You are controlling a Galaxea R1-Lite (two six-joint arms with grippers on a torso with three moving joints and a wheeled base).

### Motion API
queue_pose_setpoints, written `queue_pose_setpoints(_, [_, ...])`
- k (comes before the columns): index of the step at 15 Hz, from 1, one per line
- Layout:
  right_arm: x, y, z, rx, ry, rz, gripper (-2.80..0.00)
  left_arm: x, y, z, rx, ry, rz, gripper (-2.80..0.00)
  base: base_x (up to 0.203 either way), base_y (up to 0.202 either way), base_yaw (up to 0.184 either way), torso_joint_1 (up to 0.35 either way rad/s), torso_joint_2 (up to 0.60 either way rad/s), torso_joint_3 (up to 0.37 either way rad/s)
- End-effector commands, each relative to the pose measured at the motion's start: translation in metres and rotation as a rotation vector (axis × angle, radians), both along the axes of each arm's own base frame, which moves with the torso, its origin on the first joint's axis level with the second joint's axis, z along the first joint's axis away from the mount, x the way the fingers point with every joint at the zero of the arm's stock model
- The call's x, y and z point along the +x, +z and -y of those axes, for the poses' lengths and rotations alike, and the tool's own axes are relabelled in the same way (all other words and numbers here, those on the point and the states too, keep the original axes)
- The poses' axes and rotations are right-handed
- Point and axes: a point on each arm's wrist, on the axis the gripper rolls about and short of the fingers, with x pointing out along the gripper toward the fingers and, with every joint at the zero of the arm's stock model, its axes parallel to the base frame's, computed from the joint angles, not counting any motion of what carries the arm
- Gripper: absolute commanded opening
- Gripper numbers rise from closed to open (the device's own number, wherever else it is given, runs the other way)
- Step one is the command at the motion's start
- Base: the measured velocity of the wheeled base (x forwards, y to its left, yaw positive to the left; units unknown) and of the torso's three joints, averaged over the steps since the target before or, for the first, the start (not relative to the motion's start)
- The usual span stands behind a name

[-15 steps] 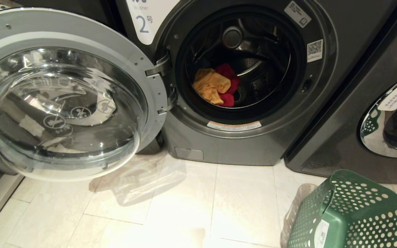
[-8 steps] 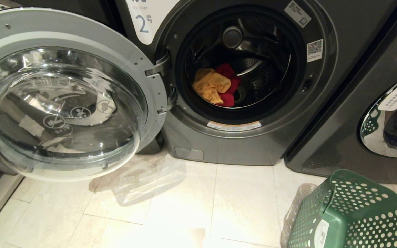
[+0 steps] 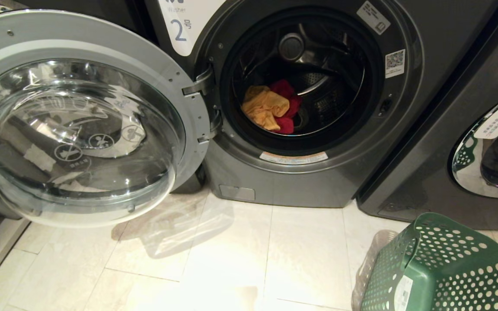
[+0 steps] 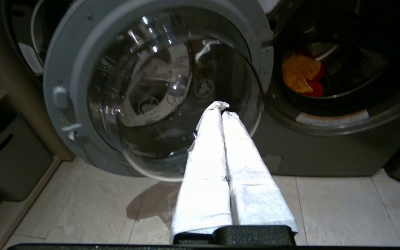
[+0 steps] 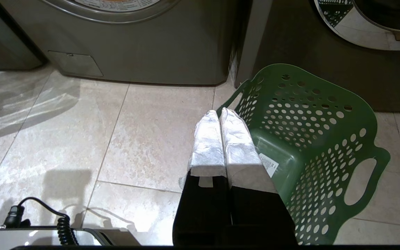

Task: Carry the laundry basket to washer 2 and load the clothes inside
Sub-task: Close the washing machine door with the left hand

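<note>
Each claw has two long tapering fingers wrapped in white, crinkled cloth-like padding: the left claw (image 4: 222, 108) on a black block, the right claw (image 5: 219, 113) on black finger bases. A black coiled cable (image 5: 61, 225) lies by a pale, possibly metal, body edge.

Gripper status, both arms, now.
Left gripper: shut, holding nothing, before the open washer door.
Right gripper: shut, holding nothing, above the laundry basket.

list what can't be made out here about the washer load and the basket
- Grey denim piece: not seen; the drum of washer 2 shows only yellow-orange cloth and red cloth, its depths dark in head and left wrist views.
- Laundry basket: cut off by the head view's lower edge; the right tool covers part of its floor in the right wrist view.
- Washer label: top cropped.
</note>
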Motion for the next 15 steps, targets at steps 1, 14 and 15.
queue_pose_setpoints(1, [0.000,0.000,0.000,0.004,-0.001,-0.001,-2.80,0.059,0.078,-0.001,-0.006,0.043,-0.111,-2.80,0.000,0.000,0.000,0.000,0.00,0.000])
queue_pose_setpoints(14, [0.000,0.000,0.000,0.005,0.004,0.001,-2.80,0.202,0.156,-0.005,-0.034,0.107,-0.263,-2.80,0.000,0.000,0.000,0.000,0.00,0.000])
queue_pose_setpoints(15, [0.000,0.000,0.000,0.005,0.004,0.000,-2.80,0.201,0.155,-0.005,-0.036,0.106,-0.268,-2.80,0.000,0.000,0.000,0.000,0.00,0.000])
